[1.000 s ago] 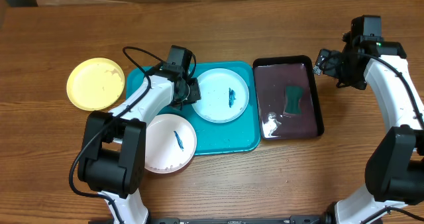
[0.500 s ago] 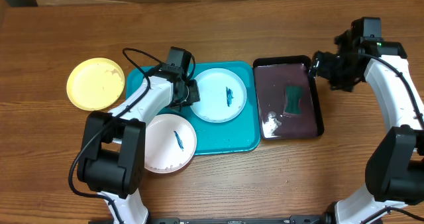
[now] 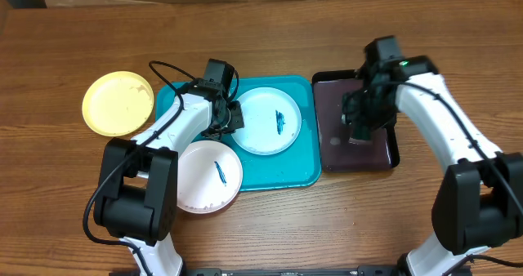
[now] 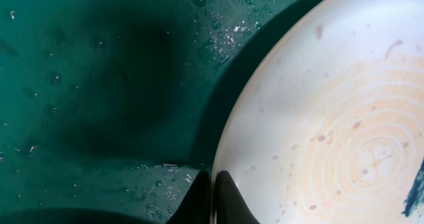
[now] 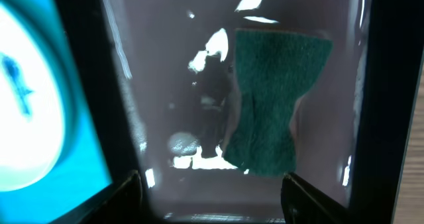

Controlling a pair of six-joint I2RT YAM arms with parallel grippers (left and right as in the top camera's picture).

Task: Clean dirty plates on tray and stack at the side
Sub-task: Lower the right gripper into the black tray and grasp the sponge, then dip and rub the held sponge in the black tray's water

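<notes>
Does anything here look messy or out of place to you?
Yes. The white plate overhangs the turquoise tray's corner onto the table, and it and the light blue plate carry dark teal smears.

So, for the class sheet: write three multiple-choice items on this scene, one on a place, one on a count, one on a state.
1. Where is the green sponge? A in the black tray; B on a plate; C in a gripper.
2. How many plates carry a dark smear? A one; B two; C three.
3. The left gripper is: A wide open; B holding the sponge; C shut on the rim of the light blue plate.
Answers: 1 A, it lies on that tray's floor. 2 B, the light blue and the white plate are smeared, the yellow plate is not. 3 C, its fingers pinch that rim.
</notes>
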